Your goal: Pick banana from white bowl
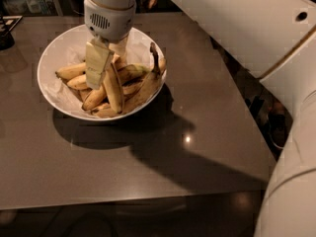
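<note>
The claw [105, 69] hangs low inside the white bowl [58, 53] on the desk [222, 107]. The banana [146, 87] lies just beside it in the pile, right against its finger. Whether the claw grips anything, I cannot tell.

Hidden behind the gripper [104, 69], upper left over the white bowl [64, 46]: far rim, part of the banana pile [116, 90]; cropped by top and right edges: the arm [237, 28].
</note>
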`<state>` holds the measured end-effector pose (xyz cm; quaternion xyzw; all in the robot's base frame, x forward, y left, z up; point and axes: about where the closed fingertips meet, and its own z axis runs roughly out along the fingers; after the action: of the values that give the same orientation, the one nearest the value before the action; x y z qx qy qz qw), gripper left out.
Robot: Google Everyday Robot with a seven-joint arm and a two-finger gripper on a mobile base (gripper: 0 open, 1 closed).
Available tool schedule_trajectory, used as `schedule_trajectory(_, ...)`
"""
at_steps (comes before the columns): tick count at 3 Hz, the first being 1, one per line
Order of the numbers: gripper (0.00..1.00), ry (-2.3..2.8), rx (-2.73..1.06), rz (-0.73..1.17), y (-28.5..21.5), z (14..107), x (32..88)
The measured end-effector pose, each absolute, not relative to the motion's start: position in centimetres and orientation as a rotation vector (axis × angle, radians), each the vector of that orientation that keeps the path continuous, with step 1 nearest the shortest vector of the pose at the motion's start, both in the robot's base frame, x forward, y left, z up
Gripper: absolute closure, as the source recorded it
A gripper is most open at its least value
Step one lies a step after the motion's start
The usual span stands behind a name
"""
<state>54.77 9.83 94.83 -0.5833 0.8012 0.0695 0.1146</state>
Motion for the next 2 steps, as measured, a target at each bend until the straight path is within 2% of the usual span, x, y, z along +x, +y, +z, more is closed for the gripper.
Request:
schedule_trajectory(1,0.39,2.361,-1.742,0.227,10.45,93.95,54.89)
schedule_trajectory(2,0.56,2.367,-1.745,0.228,10.52,94.03,54.93)
